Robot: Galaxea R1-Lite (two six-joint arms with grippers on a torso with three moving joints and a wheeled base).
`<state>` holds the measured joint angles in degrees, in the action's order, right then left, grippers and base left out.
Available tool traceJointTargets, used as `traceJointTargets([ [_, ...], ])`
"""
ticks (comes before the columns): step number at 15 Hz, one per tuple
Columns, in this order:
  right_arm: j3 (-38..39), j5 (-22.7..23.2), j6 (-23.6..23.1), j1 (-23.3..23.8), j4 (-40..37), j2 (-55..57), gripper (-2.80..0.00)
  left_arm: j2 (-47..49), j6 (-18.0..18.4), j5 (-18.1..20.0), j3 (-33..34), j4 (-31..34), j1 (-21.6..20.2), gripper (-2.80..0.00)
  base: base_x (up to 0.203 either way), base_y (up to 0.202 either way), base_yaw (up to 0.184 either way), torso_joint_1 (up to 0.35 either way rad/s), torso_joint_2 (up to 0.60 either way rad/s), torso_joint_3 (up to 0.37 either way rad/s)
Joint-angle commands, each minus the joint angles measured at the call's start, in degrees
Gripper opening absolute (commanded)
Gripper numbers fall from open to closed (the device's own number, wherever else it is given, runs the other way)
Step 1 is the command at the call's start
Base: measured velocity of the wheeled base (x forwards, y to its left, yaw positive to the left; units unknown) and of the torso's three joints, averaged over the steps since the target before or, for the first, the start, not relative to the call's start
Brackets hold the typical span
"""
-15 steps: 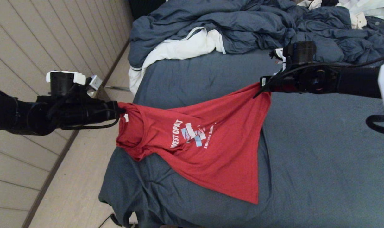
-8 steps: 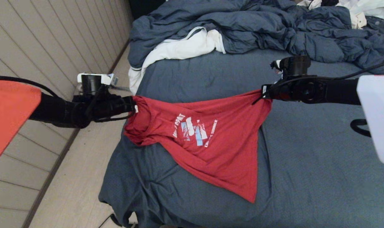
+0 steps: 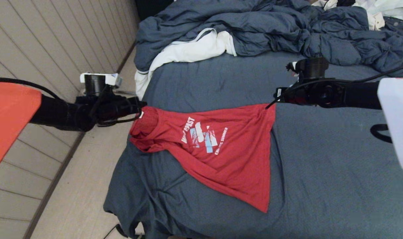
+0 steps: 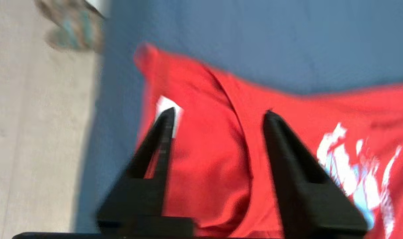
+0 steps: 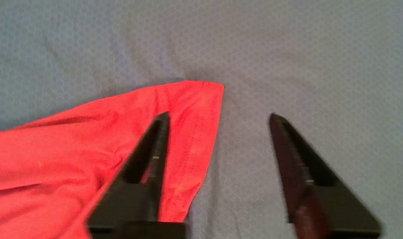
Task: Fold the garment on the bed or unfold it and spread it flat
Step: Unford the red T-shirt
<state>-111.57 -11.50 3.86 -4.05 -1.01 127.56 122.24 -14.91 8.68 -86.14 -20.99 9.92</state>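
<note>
The red garment lies print side up on the bed, near its left edge, with its lower hem running to a point toward the front. My left gripper hovers open over the collar; in the left wrist view its fingers straddle the neckline beside the white neck tag. At the shirt's far right corner my right gripper is open too. One finger stands over the red corner and the other over bare sheet.
A rumpled blue duvet is heaped across the back of the bed, with a white cloth spilling from it at the left. Pale wooden floor runs along the bed's left edge. Bare sheet stretches to the right of the shirt.
Both grippers have opened and let go of the shirt. Its collar and right corner have dropped onto the sheet. The left arm came in toward the bed.
</note>
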Motion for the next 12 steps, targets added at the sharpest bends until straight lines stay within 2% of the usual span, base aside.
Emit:
traceJointTargets([
  [1, 1.3, -0.1, 1.0, 0.3, -0.1, -3.0, 0.00, -5.8, -1.3, 0.1, 2.1, 0.2, -2.3, 0.00, 0.000, 0.000, 0.000, 0.000, 0.00, 0.000],
  [3, 4.9, 0.2, 2.5, 0.3, -0.3, -7.5, 0.00, -10.5, -1.7, 0.5, 11.1, 0.2, -2.7, 0.00, 0.000, 0.000, 0.000, 0.000, 0.00, 0.000],
  [4, 8.8, 0.3, 2.9, 0.1, -0.4, -10.6, 0.00, -13.3, -1.8, 0.9, 17.9, 0.0, -2.3, 0.00, 0.000, 0.000, 0.000, 0.000, 0.00, 0.000],
  [5, 14.0, 0.5, 3.1, -0.4, -0.4, -14.3, -2.80, -16.3, -1.8, 1.5, 25.3, -0.1, -1.3, 0.00, 0.000, 0.000, 0.000, 0.000, 0.00, 0.000],
  [6, 19.3, 0.8, 3.1, -1.7, -0.4, -18.6, -2.80, -19.1, -1.9, 2.2, 32.5, -0.3, 0.1, -2.80, 0.000, 0.000, 0.000, 0.000, 0.00, 0.000],
  [8, 24.9, 2.8, 2.8, -4.7, -0.9, -24.0, -2.80, -22.3, -2.0, 3.0, 42.4, -0.6, 3.2, -2.80, 0.000, 0.000, 0.000, 0.000, 0.00, 0.000],
  [10, 24.4, 5.0, 2.0, -5.4, -3.3, -24.5, -2.80, -20.7, -2.1, 3.2, 44.1, -3.4, 4.4, -2.80, 0.000, 0.000, 0.000, 0.000, 0.00, 0.000],
  [12, 23.8, 6.5, 1.9, -5.4, -3.3, -23.8, -2.80, -15.5, -0.5, 3.6, 43.4, -13.7, 3.6, -2.80, 0.000, 0.000, 0.000, 0.000, 0.00, 0.000],
])
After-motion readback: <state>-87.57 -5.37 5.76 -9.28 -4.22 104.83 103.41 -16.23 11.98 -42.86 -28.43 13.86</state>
